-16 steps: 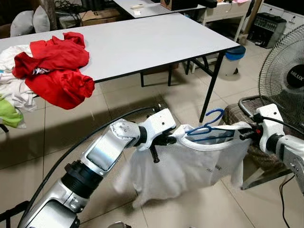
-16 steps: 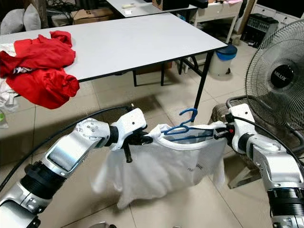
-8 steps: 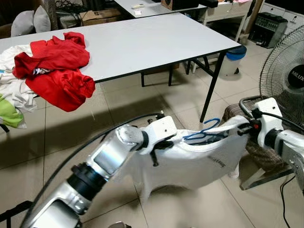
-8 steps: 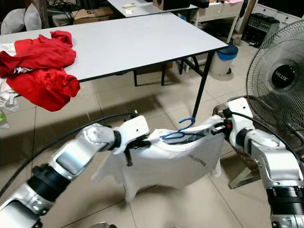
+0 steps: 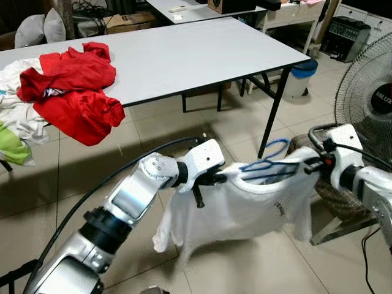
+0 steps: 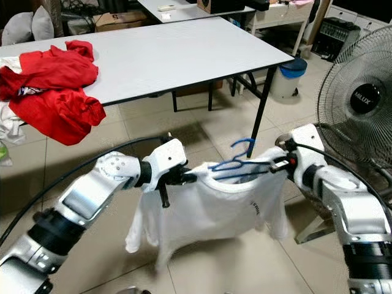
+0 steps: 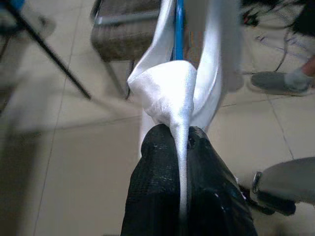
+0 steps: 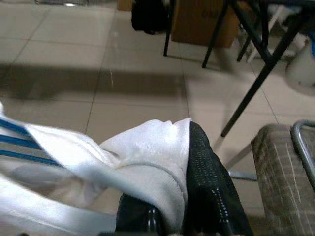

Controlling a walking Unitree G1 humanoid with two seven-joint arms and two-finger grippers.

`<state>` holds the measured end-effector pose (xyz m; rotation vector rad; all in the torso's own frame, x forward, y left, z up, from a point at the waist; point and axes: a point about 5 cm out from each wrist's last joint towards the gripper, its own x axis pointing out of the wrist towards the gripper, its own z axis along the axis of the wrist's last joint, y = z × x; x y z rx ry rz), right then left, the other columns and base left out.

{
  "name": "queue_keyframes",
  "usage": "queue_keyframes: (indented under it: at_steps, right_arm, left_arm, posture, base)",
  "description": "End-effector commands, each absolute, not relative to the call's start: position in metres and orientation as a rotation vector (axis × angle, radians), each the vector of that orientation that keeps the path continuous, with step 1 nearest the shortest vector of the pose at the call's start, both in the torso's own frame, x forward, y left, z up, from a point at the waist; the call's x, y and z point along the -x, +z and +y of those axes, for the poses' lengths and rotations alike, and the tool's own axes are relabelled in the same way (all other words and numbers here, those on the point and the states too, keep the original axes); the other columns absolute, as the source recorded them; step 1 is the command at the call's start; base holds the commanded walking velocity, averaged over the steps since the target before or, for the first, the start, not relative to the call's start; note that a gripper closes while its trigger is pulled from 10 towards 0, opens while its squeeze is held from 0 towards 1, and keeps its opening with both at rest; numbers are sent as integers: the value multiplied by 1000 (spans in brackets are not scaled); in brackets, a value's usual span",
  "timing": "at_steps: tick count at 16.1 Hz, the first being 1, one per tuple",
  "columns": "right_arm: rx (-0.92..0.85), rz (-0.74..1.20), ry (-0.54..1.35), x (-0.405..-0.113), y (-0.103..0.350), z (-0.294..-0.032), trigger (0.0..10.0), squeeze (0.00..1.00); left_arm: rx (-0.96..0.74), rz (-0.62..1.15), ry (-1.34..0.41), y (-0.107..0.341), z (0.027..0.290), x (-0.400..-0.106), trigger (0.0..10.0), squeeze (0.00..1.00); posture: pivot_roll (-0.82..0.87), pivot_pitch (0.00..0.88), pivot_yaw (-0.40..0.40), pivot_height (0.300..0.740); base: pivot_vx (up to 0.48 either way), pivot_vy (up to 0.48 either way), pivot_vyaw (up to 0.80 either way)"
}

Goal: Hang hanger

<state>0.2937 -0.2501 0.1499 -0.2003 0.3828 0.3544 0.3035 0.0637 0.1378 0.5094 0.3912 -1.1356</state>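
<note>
We hold a white T-shirt (image 5: 245,205) stretched in the air between our arms, above the tiled floor (image 5: 92,165) before the grey table (image 5: 184,55). A thin blue hanger (image 5: 264,164) sits in its neck, hook upward. Our left gripper (image 5: 215,179) pinches one shoulder, our right gripper (image 5: 313,165) the other, both clamped on cloth.

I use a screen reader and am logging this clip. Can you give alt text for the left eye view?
Both tools, left tool and right tool, stretch a white T-shirt on a blue hanger above tiled floor. Behind stands a grey table with red clothes.
</note>
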Motion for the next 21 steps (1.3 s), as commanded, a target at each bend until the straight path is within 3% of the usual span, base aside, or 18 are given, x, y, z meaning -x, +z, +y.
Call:
queue_keyframes:
  at_steps: [1, 5, 8, 9, 11, 12, 13, 14, 21]
  right_arm:
    - [231, 342, 360, -295, 157, -245, 0, 0]
    - [240, 298, 389, -294, 171, -236, 0, 0]
    - [262, 385, 375, -282, 138, -231, 0, 0]
    - [268, 401, 353, -280, 129, -230, 4157, 0]
    - [265, 383, 338, -280, 129, -228, 10000, 0]
    - [235, 320, 340, -284, 138, -227, 10000, 0]
    - [215, 267, 347, -287, 148, -228, 10000, 184]
    - [209, 250, 342, -287, 152, -229, 10000, 1000]
    - [388, 301, 641, -264, 179, -244, 10000, 1000]
  left_arm:
    - [-544, 425, -1082, 136, 67, -309, 0, 0]
    - [-468, 379, -1106, 141, 59, -309, 0, 0]
    - [-326, 310, -1108, 158, 59, -314, 0, 0]
    - [-300, 288, -1111, 164, 64, -316, 0, 0]
    - [-288, 256, -1148, 170, 66, -314, 0, 0]
    - [-310, 248, -1191, 172, 70, -311, 0, 0]
    - [-337, 259, -1181, 171, 74, -312, 0, 0]
    - [-334, 262, -1162, 170, 75, -314, 0, 0]
    - [-394, 276, -1159, 170, 90, -323, 0, 0]
  posture:
    - [-111, 0, 32, 740]
    - [-119, 0, 35, 740]
    - [-114, 0, 27, 740]
    - [-114, 0, 27, 740]
    - [-111, 0, 28, 740]
    - [-110, 0, 31, 740]
    - [-110, 0, 32, 740]
    - [-110, 0, 32, 740]
    - [-115, 0, 28, 740]
  base:
    - [0, 0, 0]
    - [0, 0, 0]
    - [0, 0, 0]
    - [0, 0, 0]
    - [0, 0, 0]
    - [0, 0, 0]
    - [0, 0, 0]
    - [0, 0, 0]
    - [0, 0, 0]
